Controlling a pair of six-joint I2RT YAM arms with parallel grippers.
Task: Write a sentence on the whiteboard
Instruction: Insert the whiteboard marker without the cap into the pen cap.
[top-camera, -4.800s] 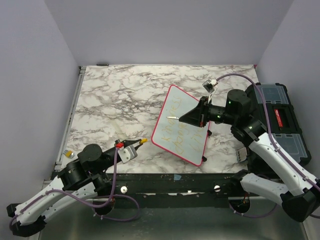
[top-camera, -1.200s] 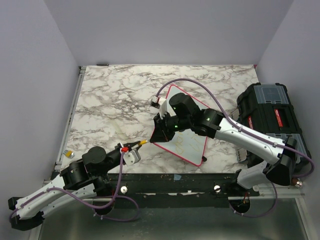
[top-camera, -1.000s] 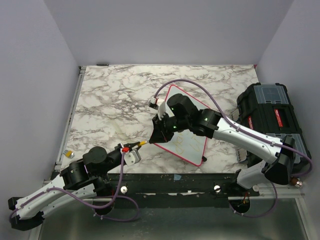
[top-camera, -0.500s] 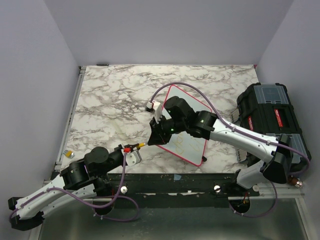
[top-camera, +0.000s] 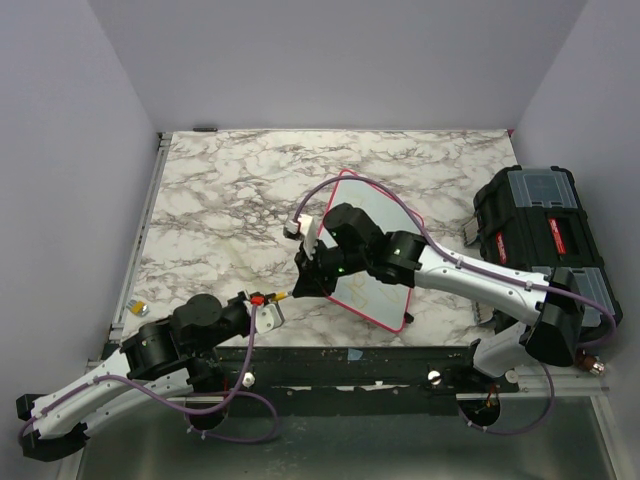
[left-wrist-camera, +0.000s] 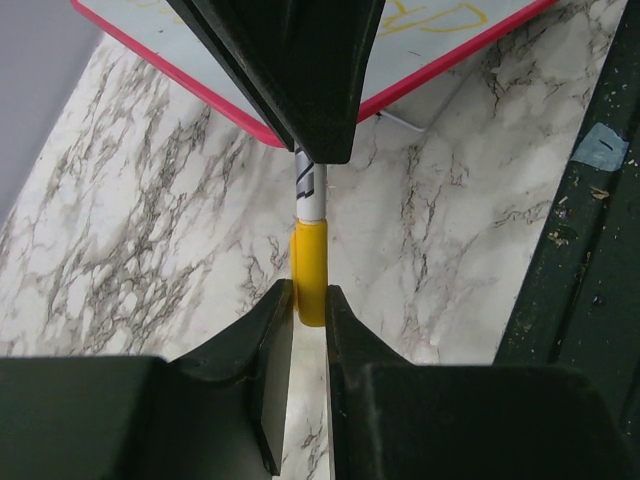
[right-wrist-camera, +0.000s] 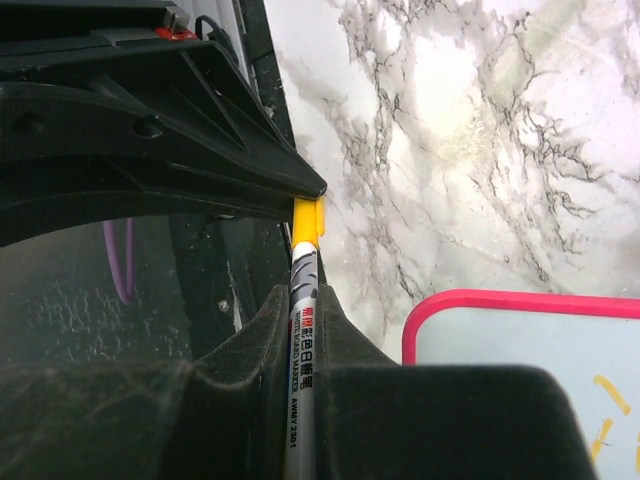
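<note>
Whiteboard (top-camera: 380, 205) lies askew on the marble table (top-camera: 220, 190), right of centre, with two grippers meeting at its near-left edge.
A faint yellow sentence (left-wrist-camera: 445, 14) shows on it. The right gripper (right-wrist-camera: 303, 300) pinches a marker (right-wrist-camera: 303, 345); the left gripper (left-wrist-camera: 308, 297) pinches the yellow cap (left-wrist-camera: 308, 265) on the marker's end, just off the red frame.

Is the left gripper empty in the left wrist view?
No, the left gripper is shut on the yellow cap, and the marker runs into the cap's far end.
</note>
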